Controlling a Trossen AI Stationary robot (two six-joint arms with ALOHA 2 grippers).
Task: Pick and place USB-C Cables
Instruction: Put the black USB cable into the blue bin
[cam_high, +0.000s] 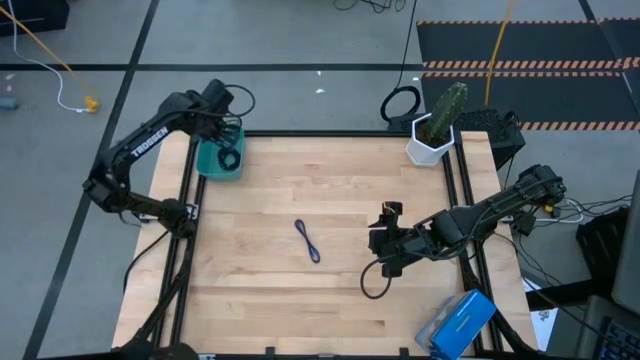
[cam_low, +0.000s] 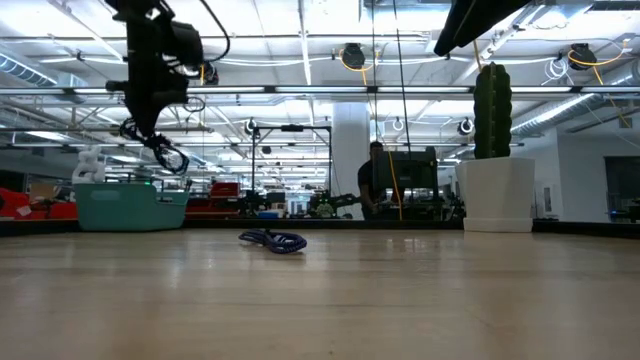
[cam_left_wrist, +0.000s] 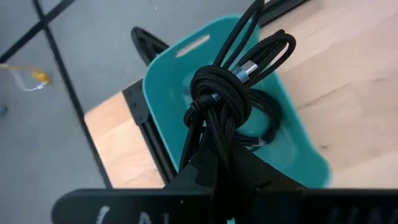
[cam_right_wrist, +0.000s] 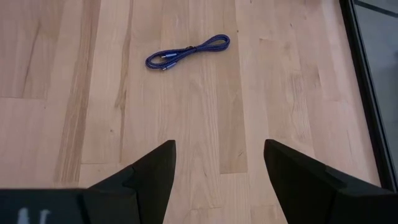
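Warehouse backdrop; "TROSSEN" arm (cam_high: 150, 140); left tool (cam_left_wrist: 214, 155) grips black cable (cam_left_wrist: 227, 93), right tool (cam_right_wrist: 217, 165) wide.

One word could be read: "TROSSEN", in white capitals along the dark link of the left arm (cam_high: 140, 145), at the upper left of the high view. White marks on the dark bars at the bottom left of both wrist views were cut off and could not be made out.
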